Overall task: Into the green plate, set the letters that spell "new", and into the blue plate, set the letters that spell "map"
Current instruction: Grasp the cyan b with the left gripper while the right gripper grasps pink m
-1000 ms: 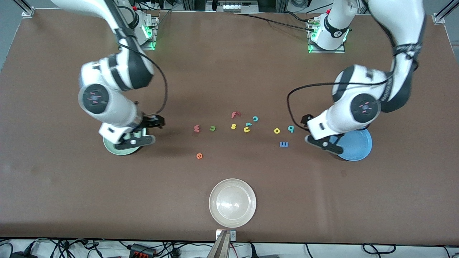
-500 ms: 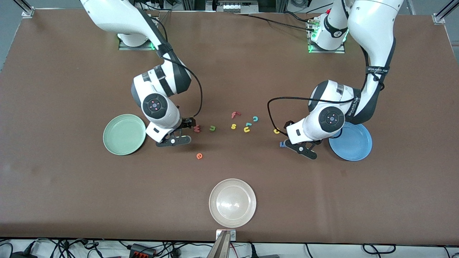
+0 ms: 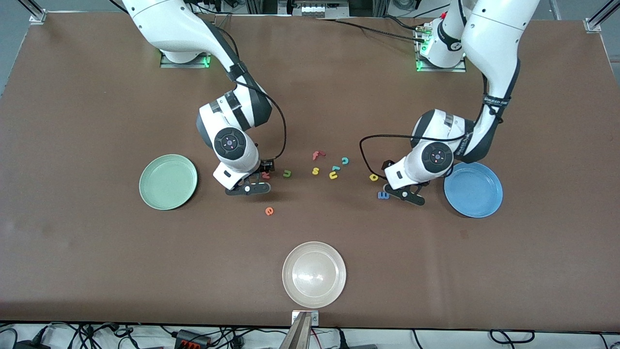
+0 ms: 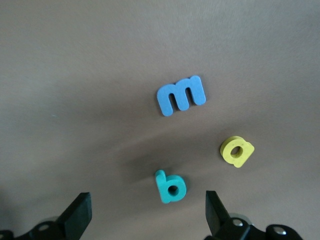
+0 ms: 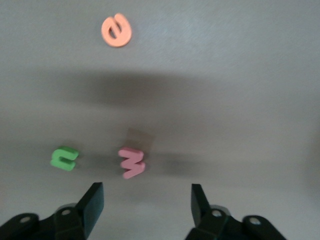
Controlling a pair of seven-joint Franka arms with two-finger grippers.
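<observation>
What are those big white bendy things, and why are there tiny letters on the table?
They are two robot arms with pincher hands. One picture looks down from a high camera; the other two come from cameras on the arms' wrists. The right gripper hangs open over the pinkish-red w, with the green n and orange e nearby. The left gripper hangs open over the teal p, near the blue m and yellow a. Nothing is held. The green plate and blue plate have no letters in them yet.

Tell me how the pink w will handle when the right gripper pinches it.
The w looks like thin foam lying flat: probably light and slightly squashy. Flat on the table, it shouldn't roll, but the open right gripper may nudge it sideways.
</observation>
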